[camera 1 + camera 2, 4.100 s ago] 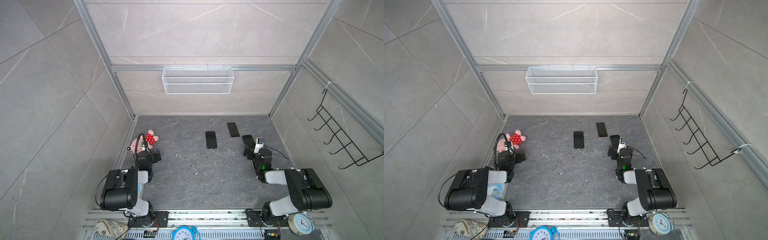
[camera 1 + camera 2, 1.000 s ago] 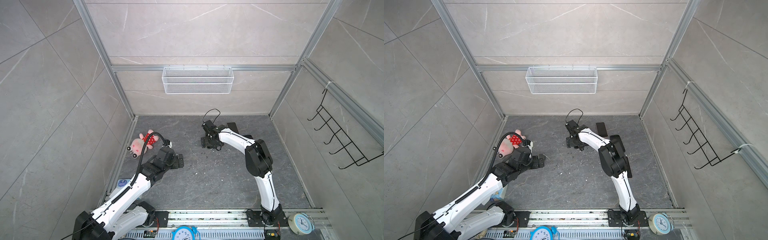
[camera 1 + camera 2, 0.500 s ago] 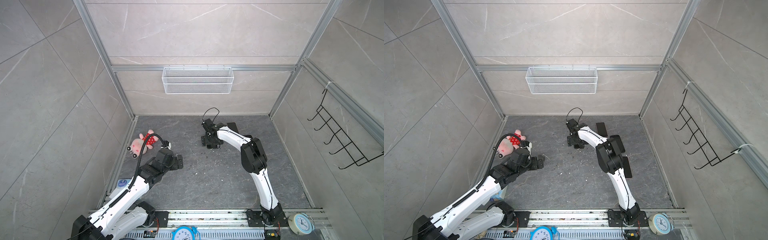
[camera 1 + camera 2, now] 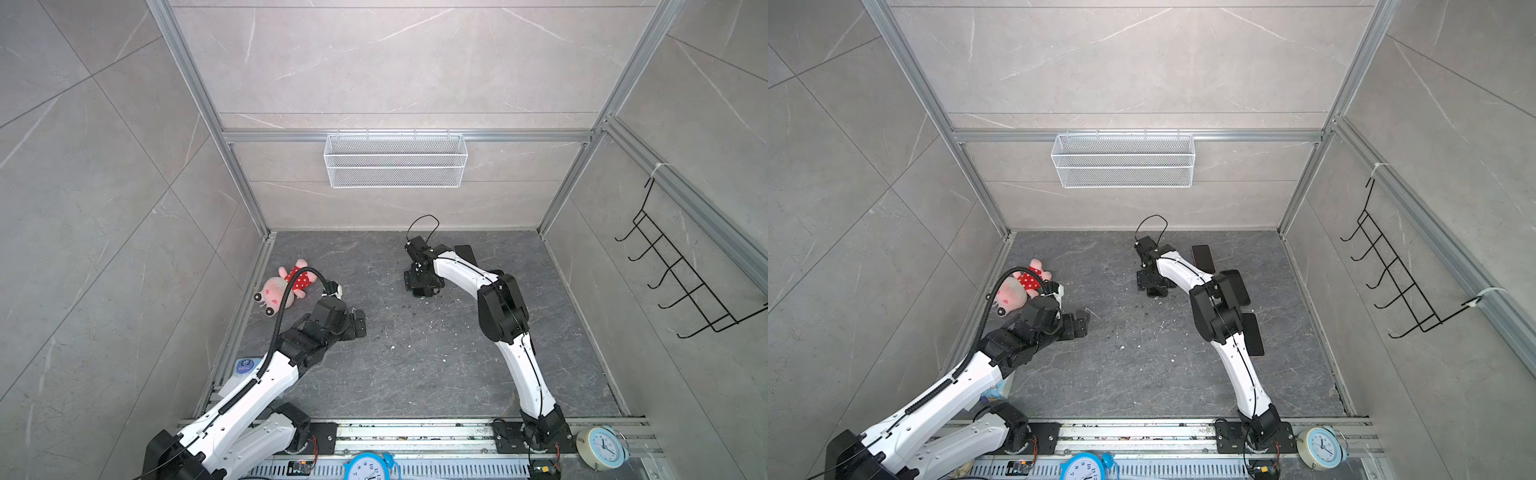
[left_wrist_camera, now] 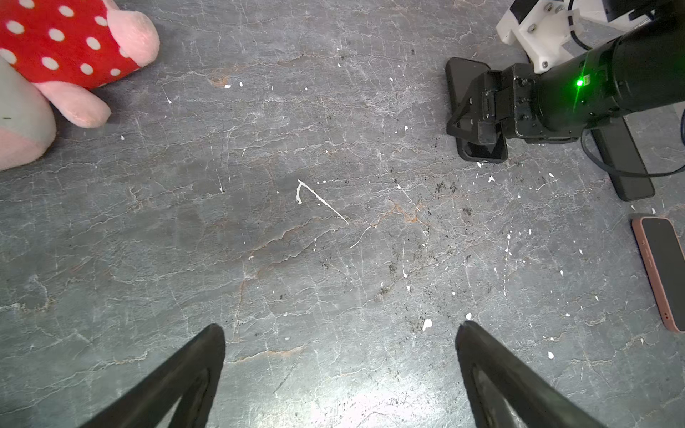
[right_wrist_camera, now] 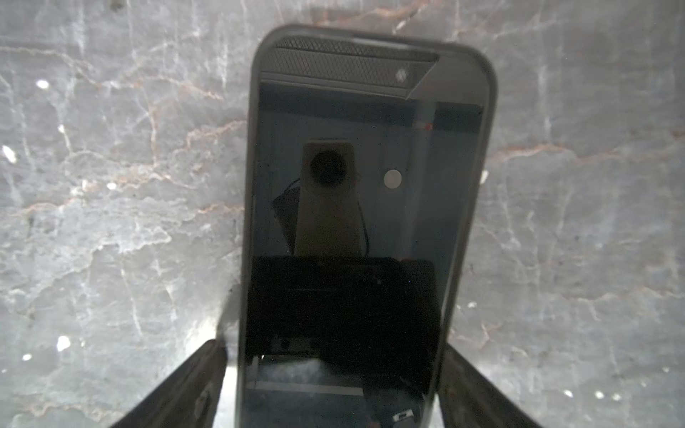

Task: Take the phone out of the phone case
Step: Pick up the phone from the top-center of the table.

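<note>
In both top views we count two arms on the grey worktop [image 4: 415,374]. The right hand [image 4: 423,283] points down over the phone [image 4: 424,293], which lies flat near the middle of the far edge, a little to the right. Another phone [image 4: 465,251] lies beyond that arm, nearer the far right corner. The left hand [image 4: 358,325] is raised by the left edge, close to one plush pig [image 4: 286,286] in a red spotted dress. One wire basket [image 4: 395,160] hangs on the back wall and one black hook rack [image 4: 681,270] on the right wall. Two clocks stand past the near edge, a blue clock [image 4: 368,468] and a pale clock [image 4: 602,449]. Hour numerals show on their dials, and we read no brand.

In the left wrist view we count three phones: the one under the right hand, a dark phone [image 5: 626,166] partly under that arm, and a pink-rimmed phone [image 5: 663,266] apart from both. We cannot tell which of these two is the one seen from above. The left hand's fingers [image 5: 192,374] stand wide apart over bare stone, released, with nothing between them.

In the right wrist view the phone lies screen up, dark, inside its phone case [image 6: 247,185], whose grey rim runs round it. We find no writing on it. The right hand's fingers [image 6: 192,381] flank its near end. A strip of worktop shows between one finger and the case, so the hand is spread round the phone, not clenched on it.
</note>
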### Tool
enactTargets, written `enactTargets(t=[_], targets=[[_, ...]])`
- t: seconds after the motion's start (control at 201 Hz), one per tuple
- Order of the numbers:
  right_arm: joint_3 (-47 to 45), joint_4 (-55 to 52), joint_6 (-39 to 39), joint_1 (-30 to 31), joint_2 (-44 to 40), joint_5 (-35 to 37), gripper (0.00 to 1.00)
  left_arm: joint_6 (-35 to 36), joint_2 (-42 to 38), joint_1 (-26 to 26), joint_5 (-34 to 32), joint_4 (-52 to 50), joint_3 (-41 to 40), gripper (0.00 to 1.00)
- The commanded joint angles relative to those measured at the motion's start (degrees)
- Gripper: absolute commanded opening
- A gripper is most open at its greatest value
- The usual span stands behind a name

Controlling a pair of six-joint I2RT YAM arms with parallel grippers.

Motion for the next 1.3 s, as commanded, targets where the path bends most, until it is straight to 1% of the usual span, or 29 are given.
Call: enactTargets(t=[0.0,0.08,0.239,0.423,0.548,0.643,0.717,0.922,1.031,1.116,1.295], targets=[[2.1,-2.9,-0.7,-0.3,2.9,-0.3,0.85,-0.4,0.6,-0.2,-0.6,0.4,1.0,1.0],[1.8,-3.0,-0.8,-0.5,3.0,-0.2,0.82,-0.4,0.8,-0.2,-0.6,0.7,1.0,1.0],[1.4,-2.9,-1.1,-0.9,3.4,-1.2,0.74,-0.6,1.8,-0.3,0.1,1.7,1.2,1.0],[-0.1,-2.3,-1.2,-1.4,2.2,-1.8,0.6,-2.2,3.0,-0.3,1.8,4.0,1.0,1.0],[-2.0,-0.7,-1.3,-1.4,0.0,-2.2,0.51,-5.4,4.4,-0.1,6.1,9.0,0.0,1.0],[-4.3,1.2,-1.5,-1.4,-2.4,-3.6,0.46,-8.7,6.3,-0.2,9.2,14.2,-0.5,0.99],[-7.4,3.7,-1.8,-1.4,-5.2,-4.4,0.45,-11.2,8.4,-0.1,11.8,18.2,-0.7,0.99],[-18.3,11.5,-3.0,-1.3,-14.0,-7.6,0.35,-18.0,15.3,-0.1,14.3,26.8,-0.6,0.98],[-24.3,15.7,-3.9,-1.2,-18.5,-10.3,0.33,-21.5,19.1,0.0,15.7,32.1,-0.9,0.98],[-29.3,18.9,-4.9,-1.1,-22.2,-12.7,0.29,-23.9,22.2,0.0,17.3,35.8,-0.9,0.97],[-39.4,25.5,-6.9,0.0,-30.5,-17.7,0.27,-27.7,28.5,0.2,20.6,42.1,-0.3,0.96]])
